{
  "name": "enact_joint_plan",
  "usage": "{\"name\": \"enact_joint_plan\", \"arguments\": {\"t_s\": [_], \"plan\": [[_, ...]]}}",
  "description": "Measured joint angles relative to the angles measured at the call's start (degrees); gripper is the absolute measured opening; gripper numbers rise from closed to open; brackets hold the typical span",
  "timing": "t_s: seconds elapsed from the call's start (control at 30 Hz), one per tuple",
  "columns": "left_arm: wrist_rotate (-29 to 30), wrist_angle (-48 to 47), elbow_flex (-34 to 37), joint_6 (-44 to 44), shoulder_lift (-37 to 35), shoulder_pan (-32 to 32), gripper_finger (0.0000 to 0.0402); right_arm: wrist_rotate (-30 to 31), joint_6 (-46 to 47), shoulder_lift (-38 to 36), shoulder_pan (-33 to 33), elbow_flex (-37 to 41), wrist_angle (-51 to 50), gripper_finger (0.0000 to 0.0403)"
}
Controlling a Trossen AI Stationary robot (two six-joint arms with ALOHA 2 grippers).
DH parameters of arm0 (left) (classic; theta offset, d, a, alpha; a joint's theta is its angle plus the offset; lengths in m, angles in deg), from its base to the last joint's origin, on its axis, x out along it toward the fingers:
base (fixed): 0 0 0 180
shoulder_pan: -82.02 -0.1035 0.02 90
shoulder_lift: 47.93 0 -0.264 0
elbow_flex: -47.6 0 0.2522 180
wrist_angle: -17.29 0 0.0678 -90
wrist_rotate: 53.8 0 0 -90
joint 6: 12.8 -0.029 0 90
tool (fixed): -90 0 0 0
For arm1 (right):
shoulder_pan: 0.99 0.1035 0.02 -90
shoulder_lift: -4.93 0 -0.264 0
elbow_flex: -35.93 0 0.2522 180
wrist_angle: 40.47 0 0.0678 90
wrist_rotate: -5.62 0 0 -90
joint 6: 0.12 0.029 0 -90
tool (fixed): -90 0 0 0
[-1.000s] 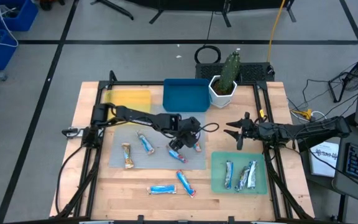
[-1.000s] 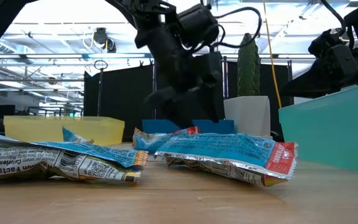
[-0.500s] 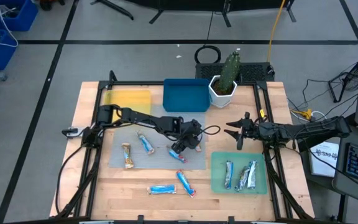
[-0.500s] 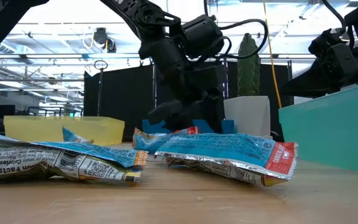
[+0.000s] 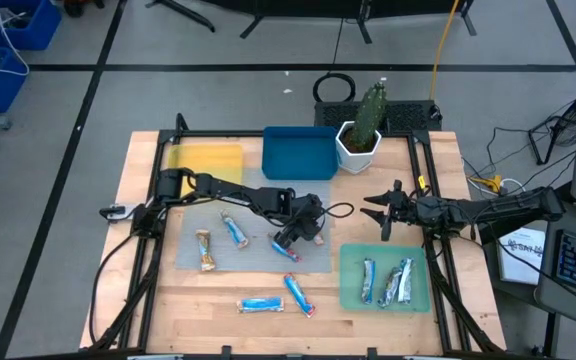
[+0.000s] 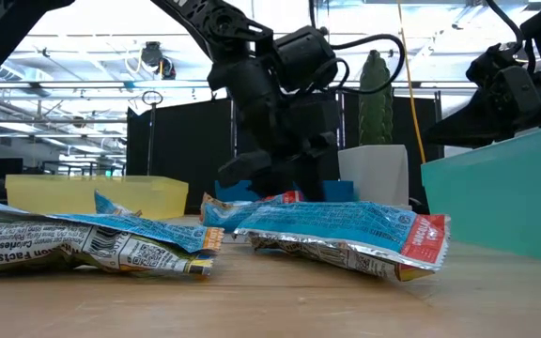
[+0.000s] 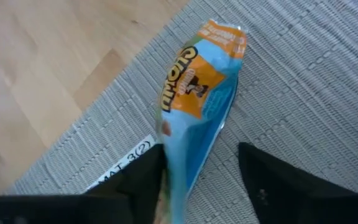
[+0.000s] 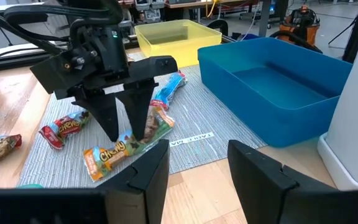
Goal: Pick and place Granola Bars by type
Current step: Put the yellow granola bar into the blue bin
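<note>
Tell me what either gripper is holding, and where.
Nothing yet: left gripper straddles one end of a blue-orange granola bar on the mat; right gripper is empty.

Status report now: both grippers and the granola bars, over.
Left gripper straddling an orange-ended bar on grey mat. Right gripper open, empty, over table. Nothing blocking.

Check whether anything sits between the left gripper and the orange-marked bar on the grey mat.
Nothing visible does. The left gripper is already down over the orange-marked bar, one finger on each side of it, on the grey mat.

Blue-and-orange granola bar (image 7: 197, 106) on a grey ribbed mat (image 7: 303, 81)
Behind it — yellow tray (image 8: 178, 36), deep blue tray (image 8: 272, 93).
</note>
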Motion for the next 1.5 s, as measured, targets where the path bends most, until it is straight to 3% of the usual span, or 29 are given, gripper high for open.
{"name": "enact_joint_plan", "arguments": {"t_s": [0.33, 0.4, 0.57, 0.67, 1.03, 1.5], "plan": [[1.2, -1.0, 0.0, -0.2, 0.0, 1.0, 0.0036, 0.0, 0.0, 0.0, 0.0, 0.0, 0.1, 0.0157], [2.0, -1.0, 0.0, -0.2, 0.0, 1.1, 0.0016, 0.0, 0.0, 0.0, 0.0, 0.0, 0.1, 0.0157], [6.1, -1.4, 0.1, -0.2, -0.6, 1.6, 0.0027, 0.0, 0.0, 0.0, 0.0, 0.0, 0.1, 0.0157], [7.4, -2.2, 0.2, -0.4, -3.0, 1.8, 0.0014, 0.0, 0.0, 0.0, 0.0, 0.0, 0.1, 0.0157], [10.9, -11.0, 0.1, 3.2, -19.0, 2.2, 0.0012, 0.0, 0.0, 0.0, 0.0, 0.0, 0.2, 0.0157], [21.2, -14.3, 0.0, 14.1, -35.5, -2.7, 0.0012, 0.0, 0.0, 0.0, 0.0, 0.0, 0.1, 0.0157]]}}
